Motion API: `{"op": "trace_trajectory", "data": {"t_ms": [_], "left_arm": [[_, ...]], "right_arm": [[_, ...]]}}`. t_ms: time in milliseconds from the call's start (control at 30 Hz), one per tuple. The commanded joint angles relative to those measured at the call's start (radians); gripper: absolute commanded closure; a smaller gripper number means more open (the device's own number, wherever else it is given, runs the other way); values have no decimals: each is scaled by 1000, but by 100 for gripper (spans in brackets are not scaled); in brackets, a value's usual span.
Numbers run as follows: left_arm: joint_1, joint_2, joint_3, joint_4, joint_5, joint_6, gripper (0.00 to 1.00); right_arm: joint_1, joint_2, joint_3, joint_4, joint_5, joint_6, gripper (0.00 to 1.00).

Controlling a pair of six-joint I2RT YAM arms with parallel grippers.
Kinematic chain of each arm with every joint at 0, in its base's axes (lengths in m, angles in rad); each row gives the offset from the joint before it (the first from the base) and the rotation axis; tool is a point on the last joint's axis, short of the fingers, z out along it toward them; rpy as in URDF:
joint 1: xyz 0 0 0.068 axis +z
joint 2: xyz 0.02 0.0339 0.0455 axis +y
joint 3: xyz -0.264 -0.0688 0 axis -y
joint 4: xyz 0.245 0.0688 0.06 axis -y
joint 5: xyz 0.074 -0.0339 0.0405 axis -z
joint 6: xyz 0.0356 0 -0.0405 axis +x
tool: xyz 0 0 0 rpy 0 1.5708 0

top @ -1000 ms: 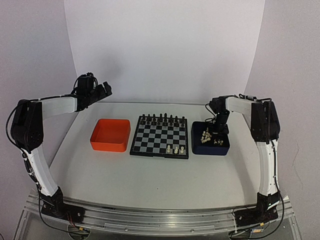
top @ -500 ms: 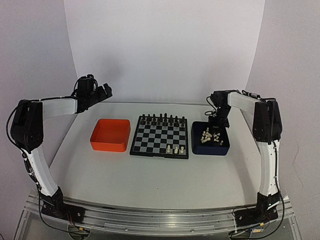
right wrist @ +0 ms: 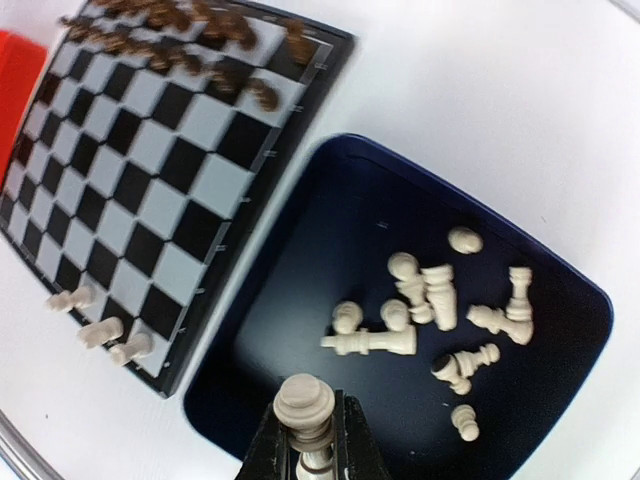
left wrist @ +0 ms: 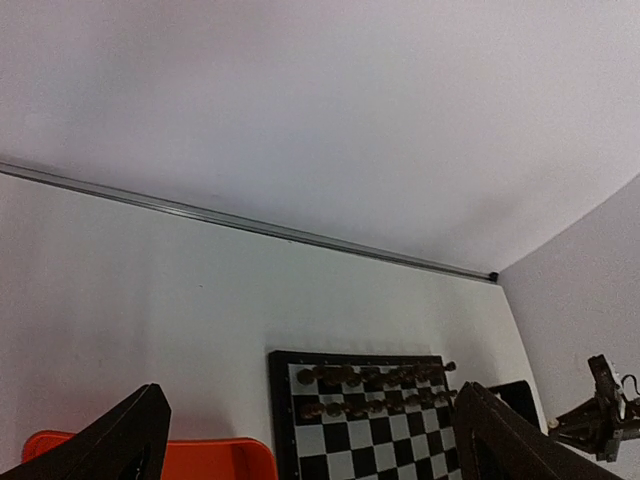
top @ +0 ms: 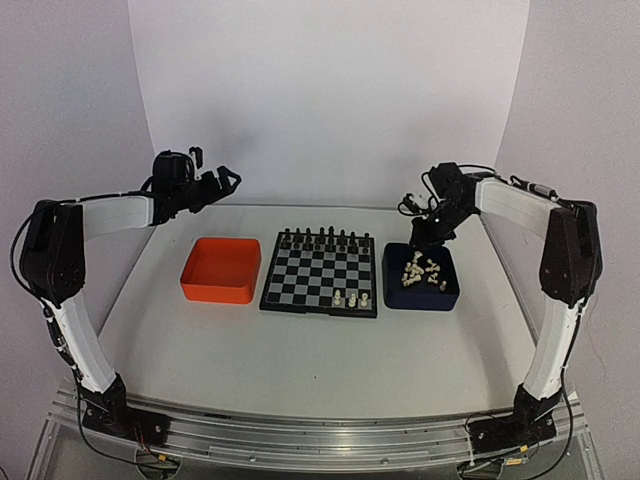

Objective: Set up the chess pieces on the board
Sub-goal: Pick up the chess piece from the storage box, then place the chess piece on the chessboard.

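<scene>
Right wrist view: the right gripper is clamped on one cream-white chess piece above the dark blue tray, where more chess pieces lie tumbled; three stand on the board. The left gripper hangs spread wide, holding nothing, over the white table before a white backdrop

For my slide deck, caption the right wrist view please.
Right tool holds a white chess piece over the blue tray, beside the board.

left pincer agape, right pincer clamped
</scene>
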Motion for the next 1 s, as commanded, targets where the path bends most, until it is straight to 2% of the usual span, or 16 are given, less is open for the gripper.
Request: {"op": "trace_trajectory", "data": {"t_ms": [0, 167, 267, 567, 700, 967], "left_arm": [[-45, -8, 96, 63, 386, -45, 0], [-130, 41, 150, 76, 637, -86, 0], [-181, 78, 197, 21, 731, -72, 1], [-336, 97, 228, -185, 658, -14, 9], [-370, 113, 205, -164, 655, -57, 17], [-427, 153, 219, -152, 624, -94, 24]], "right_arm": [[112, -132, -86, 213, -131, -240, 100], [198, -164, -104, 299, -258, -325, 100], [242, -171, -121, 362, -292, -362, 100], [288, -190, -137, 398, -320, -386, 100], [306, -208, -164, 421, -325, -389, 100], [335, -233, -188, 432, -329, -417, 100]]}}
